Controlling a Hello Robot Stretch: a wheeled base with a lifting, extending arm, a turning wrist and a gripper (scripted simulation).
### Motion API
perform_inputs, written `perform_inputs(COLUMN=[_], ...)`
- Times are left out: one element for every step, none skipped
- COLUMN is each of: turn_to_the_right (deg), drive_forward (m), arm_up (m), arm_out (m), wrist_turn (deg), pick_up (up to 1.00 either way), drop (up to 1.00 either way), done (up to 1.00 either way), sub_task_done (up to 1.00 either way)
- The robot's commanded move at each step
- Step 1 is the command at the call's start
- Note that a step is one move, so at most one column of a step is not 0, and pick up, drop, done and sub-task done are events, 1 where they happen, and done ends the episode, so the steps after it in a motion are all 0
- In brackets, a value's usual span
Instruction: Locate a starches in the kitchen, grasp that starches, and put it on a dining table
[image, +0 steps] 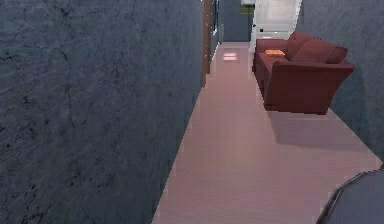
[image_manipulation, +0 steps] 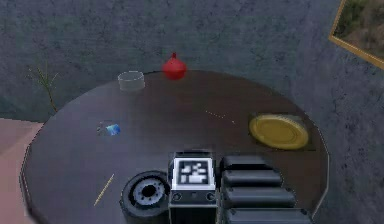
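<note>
The round dark dining table (image_manipulation: 200, 135) lies right in front in the arm side view. My arm (image_manipulation: 250, 195) rises from the bottom edge over its near rim, with a white marked square (image_manipulation: 195, 172) at its end. Left of that sits the gripper's (image_manipulation: 147, 195) dark round body; its far end cannot be made out, so I cannot tell whether it holds anything. On the table stand a red round thing (image_manipulation: 175, 67) and a clear glass bowl (image_manipulation: 131, 80) at the far side, and a yellow plate (image_manipulation: 278, 131) at the right.
A small blue thing (image_manipulation: 111, 129) and a thin pale stick (image_manipulation: 104, 190) lie on the table's left part. In the forward view a dark blue wall (image: 90, 100) runs along the left. A red sofa (image: 298, 72) stands at the right of a pale floor strip (image: 250, 150) leading to a doorway (image: 235, 25).
</note>
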Motion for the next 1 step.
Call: perform_inputs(turn_to_the_right=[0.0], drive_forward=[0.00], arm_up=[0.00], arm_out=[0.48], wrist_turn=[0.0], pick_up=[0.00], drop=[0.00], done=[0.00], sub_task_done=[0.00])
